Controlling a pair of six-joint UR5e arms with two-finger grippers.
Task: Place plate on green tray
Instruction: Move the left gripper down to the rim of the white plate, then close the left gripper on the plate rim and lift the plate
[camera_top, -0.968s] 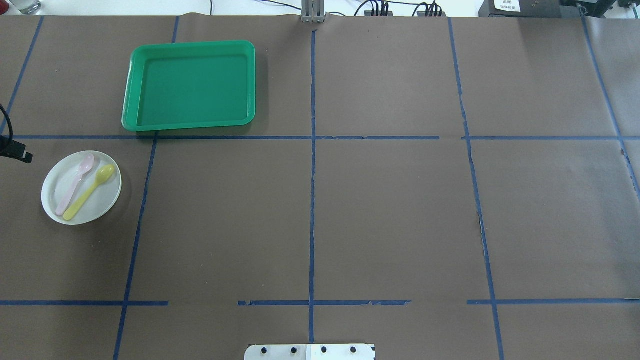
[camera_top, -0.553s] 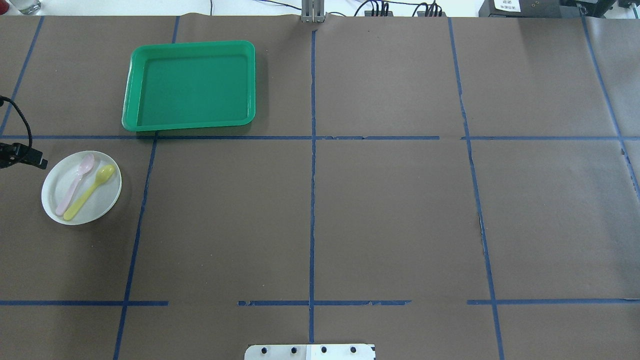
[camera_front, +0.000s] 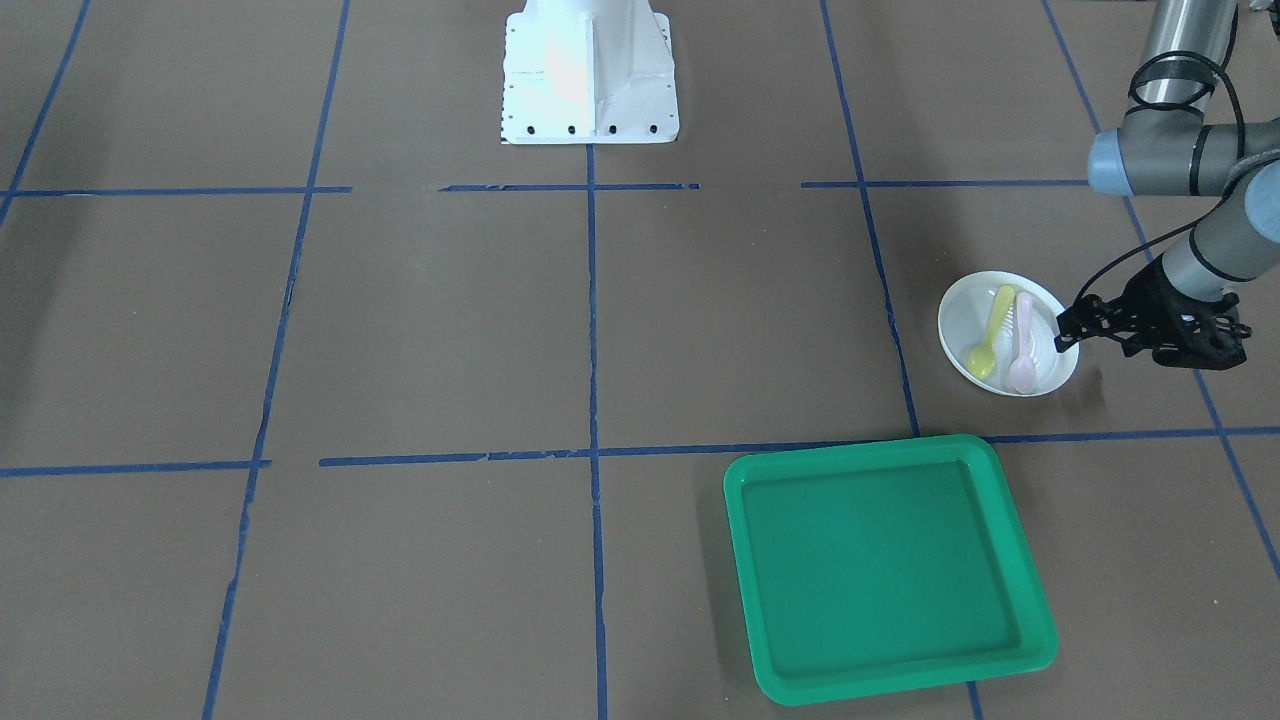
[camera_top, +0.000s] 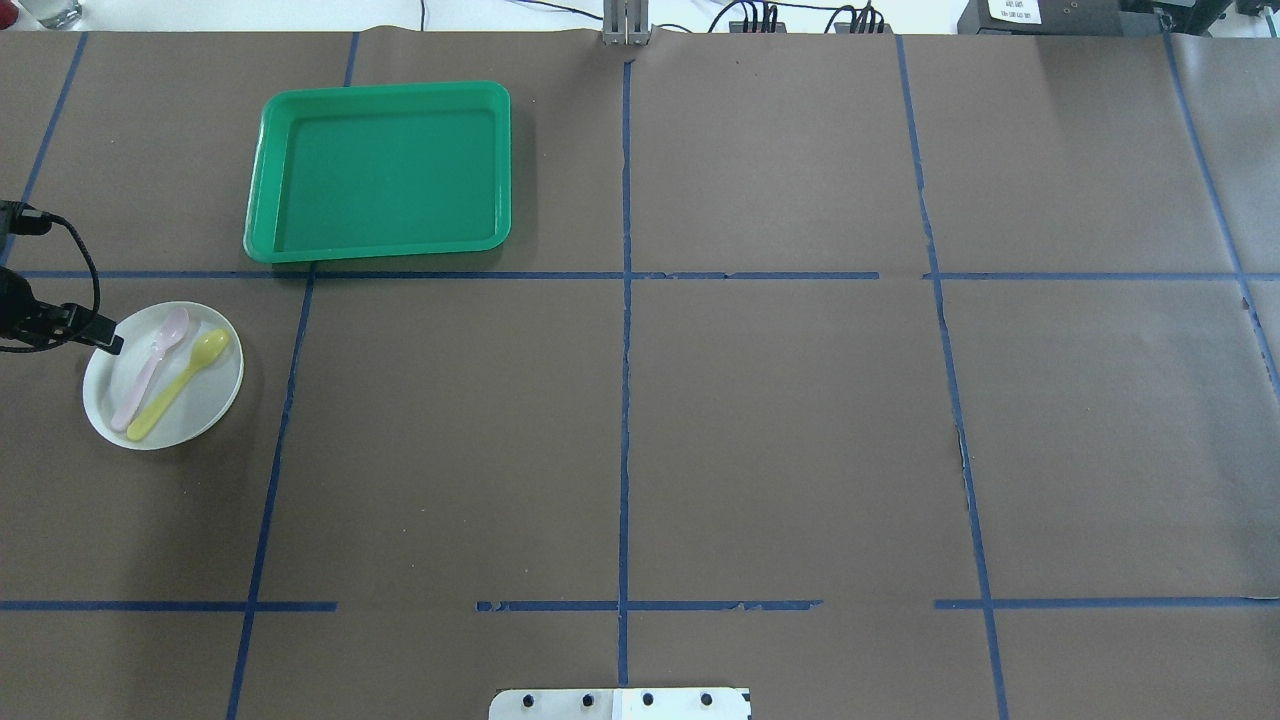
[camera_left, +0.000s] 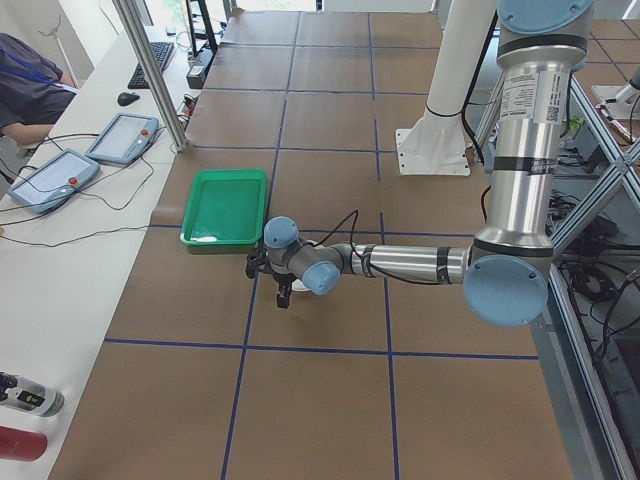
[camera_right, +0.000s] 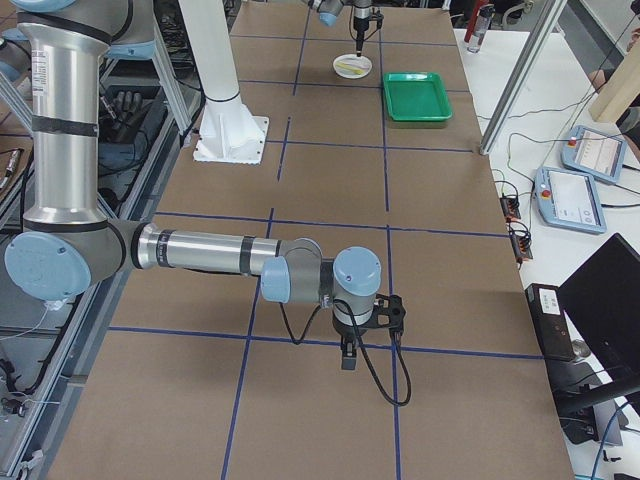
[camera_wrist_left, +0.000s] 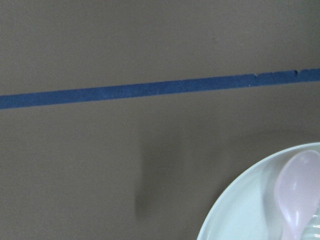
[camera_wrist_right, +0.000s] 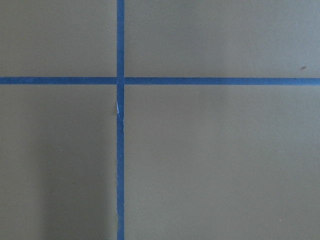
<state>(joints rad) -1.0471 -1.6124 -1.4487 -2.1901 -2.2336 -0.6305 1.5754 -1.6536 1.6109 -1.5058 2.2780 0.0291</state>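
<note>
White plate apart from green tray — left tool at its rim, spread unclear.

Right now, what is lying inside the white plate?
A pink spoon and a yellow spoon lie side by side in the plate. The left hand covers a small part of its rim.
</note>
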